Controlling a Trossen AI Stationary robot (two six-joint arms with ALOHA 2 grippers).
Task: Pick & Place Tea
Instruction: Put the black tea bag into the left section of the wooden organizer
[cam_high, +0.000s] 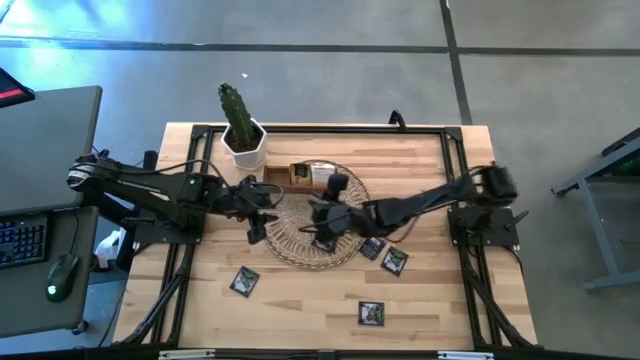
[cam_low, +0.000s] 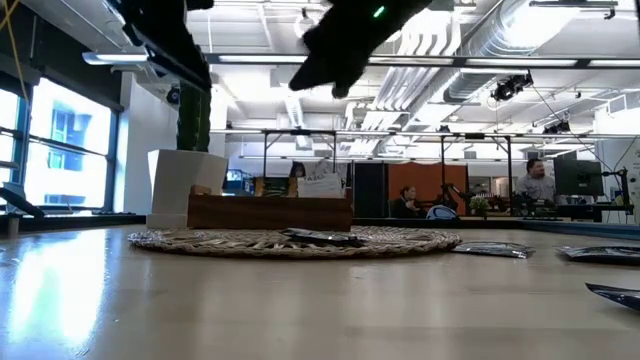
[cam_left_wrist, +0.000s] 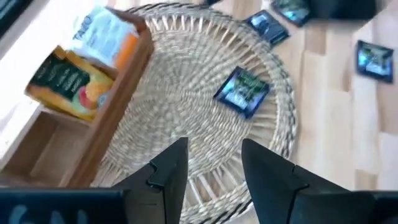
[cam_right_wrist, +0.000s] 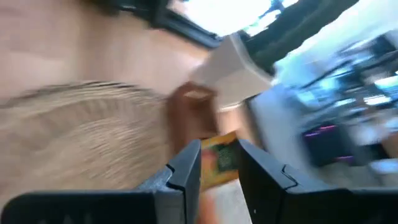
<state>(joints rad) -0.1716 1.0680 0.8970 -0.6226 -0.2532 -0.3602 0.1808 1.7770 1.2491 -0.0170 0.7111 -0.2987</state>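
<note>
Item: my left gripper (cam_left_wrist: 214, 165), jaws parted and empty, above the near rim of the round woven wicker mat (cam_left_wrist: 186, 93); ahead of it lies one dark purple-black square tea sachet (cam_left_wrist: 242, 91) flat on the weave, and to one side the brown wooden compartment box (cam_left_wrist: 81, 124) holds yellow-orange and orange-and-white sachets. Handling, by my judgement: descend squarely over the sachet and pinch one edge, as flat paper slips. My right gripper (cam_right_wrist: 217, 165) hangs above the mat, apparently released; 'TAZO' is legible on the orange-and-white sachet.

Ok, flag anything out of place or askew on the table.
Dark tea sachets lie scattered: one askew on the wicker mat, others loose on the bare table, like this one near the front edge. Only two sachets stand in the wooden box.
</note>
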